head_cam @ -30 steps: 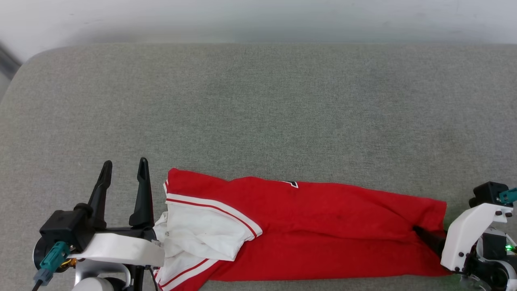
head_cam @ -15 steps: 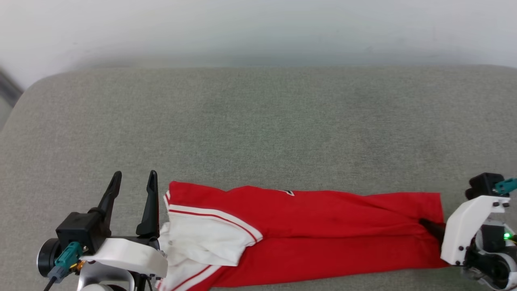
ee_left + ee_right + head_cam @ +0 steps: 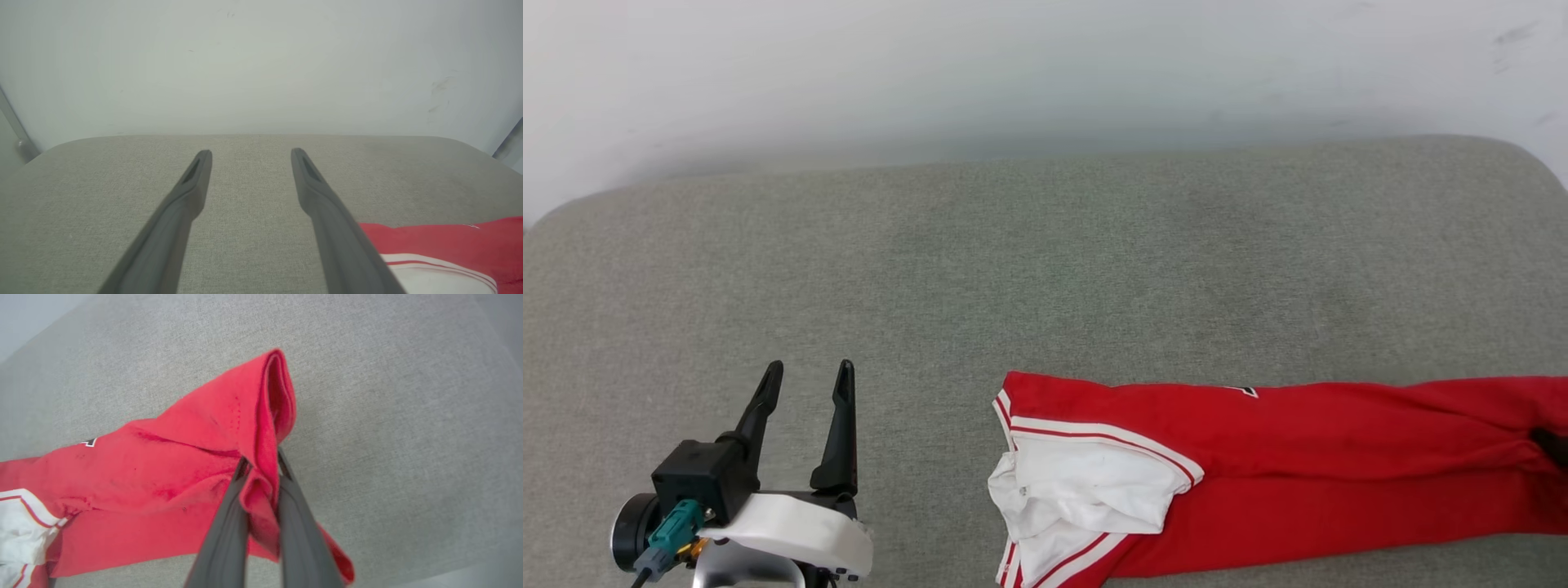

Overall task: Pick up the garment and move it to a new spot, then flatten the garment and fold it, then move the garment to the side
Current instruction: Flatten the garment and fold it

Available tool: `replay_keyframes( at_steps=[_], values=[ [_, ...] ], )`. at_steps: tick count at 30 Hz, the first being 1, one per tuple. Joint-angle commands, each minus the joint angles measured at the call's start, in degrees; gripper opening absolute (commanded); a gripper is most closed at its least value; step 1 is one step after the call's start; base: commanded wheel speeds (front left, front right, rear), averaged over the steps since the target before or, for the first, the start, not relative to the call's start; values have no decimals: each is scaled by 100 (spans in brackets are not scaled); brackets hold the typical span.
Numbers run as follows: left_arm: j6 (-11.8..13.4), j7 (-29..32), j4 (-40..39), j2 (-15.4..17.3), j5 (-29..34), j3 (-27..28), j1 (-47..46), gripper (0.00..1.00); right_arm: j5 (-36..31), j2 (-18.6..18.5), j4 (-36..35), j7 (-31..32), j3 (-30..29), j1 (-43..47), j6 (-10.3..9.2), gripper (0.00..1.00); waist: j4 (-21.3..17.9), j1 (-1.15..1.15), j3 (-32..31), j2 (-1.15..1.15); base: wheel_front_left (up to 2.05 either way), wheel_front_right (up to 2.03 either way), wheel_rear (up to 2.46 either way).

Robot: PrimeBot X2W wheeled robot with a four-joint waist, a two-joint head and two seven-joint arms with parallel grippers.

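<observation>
Garment point(image 3: 1298, 474) first: lies stretched as a long red band across the lower right of the head view and runs off the right edge of frame. Ends on its left in a white sleeve point(image 3: 1086, 490), bunched under red-and-white striped trim, almost at the bottom edge. Rests on the grey fabric desk point(image 3: 1045, 261), close to the near rim.

Over to the right end effector point(image 3: 262, 459): pressed together, pinching a fold of the red hem at the centre of the right wrist view, with cloth rising in a peak above the fingertips. Pokes into the cloth as a dark tip at the far right edge of the head view too.

Now the left end effector point(image 3: 810, 365), lower left: spread wide, holding nothing, hovering well apart from the sleeve with bare desk between.

Plenty of open room: whole upper half of the desk bare up to the pale wall point(image 3: 1045, 73), with rounded corners at upper left and upper right. Just a red-and-white corner at the lower right of the left wrist view.
</observation>
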Motion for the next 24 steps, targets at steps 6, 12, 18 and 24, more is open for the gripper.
replay_keyframes(
  at_steps=[6,12,18,24],
  values=[
    [-25,31,10,28,-9,-56,0,100,1022,865,-358,843,-23,-72,-1,0,-34,0,-75,0,0,0,0],
    [-86,92,16,22,-14,-140,-109,100,1993,1477,-636,1454,381,72,-1,0,132,0,-54,0,0,0,0],
    [-161,77,64,-21,-27,-199,-231,100,2858,1706,-285,1404,796,-106,-1,0,407,0,77,0,0,0,0],
    [-233,42,148,-102,-31,-283,-380,100,3853,1717,271,781,1945,-386,0,0,675,0,258,0,0,0,0]
  ],
)
